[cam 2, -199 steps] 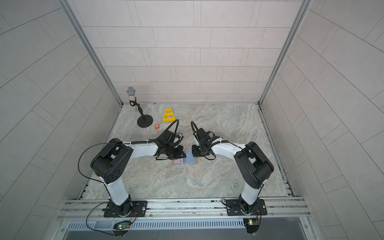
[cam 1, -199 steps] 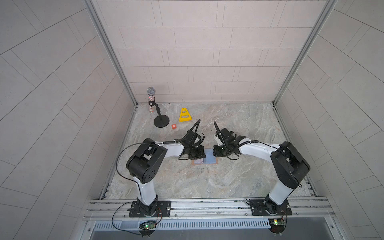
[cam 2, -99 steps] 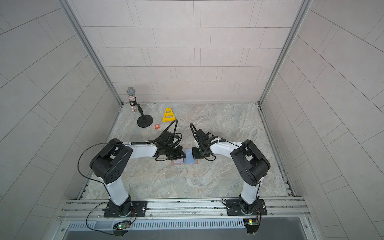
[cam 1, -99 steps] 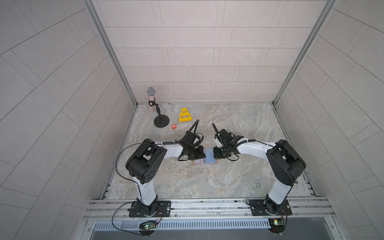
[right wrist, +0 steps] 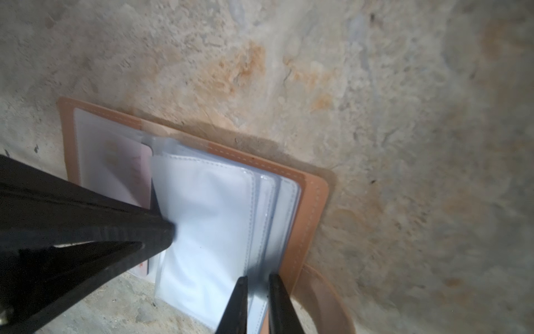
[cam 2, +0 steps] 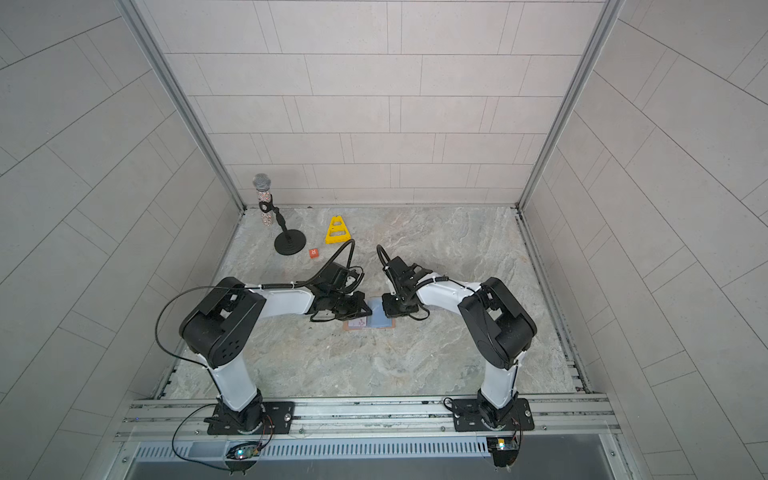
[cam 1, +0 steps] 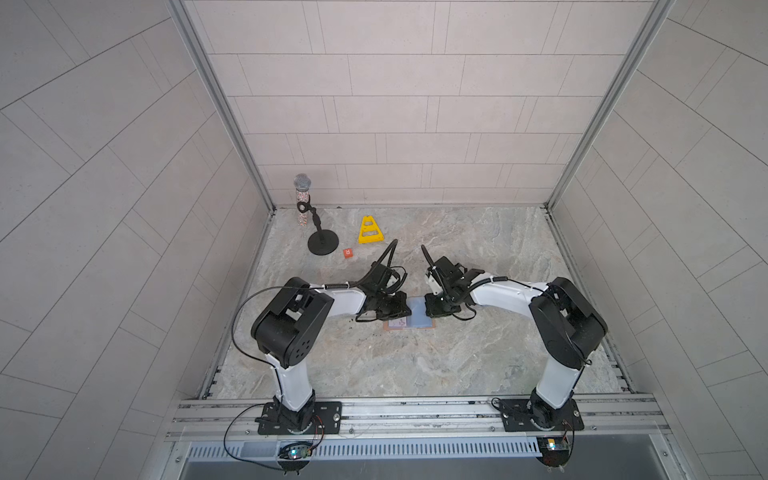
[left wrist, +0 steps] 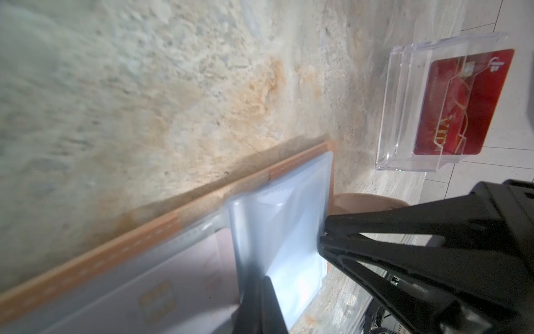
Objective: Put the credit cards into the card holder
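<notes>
Marble tabletop, tiled walls: card holder laid open between the arms, sleeves pinned by the left gripper, jaws pressed together; the right gripper's fingers are apart at their edge. Red credit card is seen in a clear box.

In both top views arms hide the holder's far part. The card in the holder is blurred, print unreadable, partly behind the left fingers.

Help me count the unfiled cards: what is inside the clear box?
One red card leans inside the clear box. Whether others sit behind it is hidden.
</notes>
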